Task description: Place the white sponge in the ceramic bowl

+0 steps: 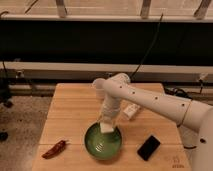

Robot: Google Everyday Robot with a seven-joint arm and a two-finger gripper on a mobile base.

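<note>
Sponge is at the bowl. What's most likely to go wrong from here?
1. The white sponge is at the far side of the ceramic bowl, near the rim rather than the centre. If released there, it might catch the rim and tip out onto the table.
2. The gripper is low, right above that rim. Pulling away could nudge the bowl, which stands near the table's front edge.
3. A whitish oblong object lies close beside the arm and could be swept on retreat.
</note>
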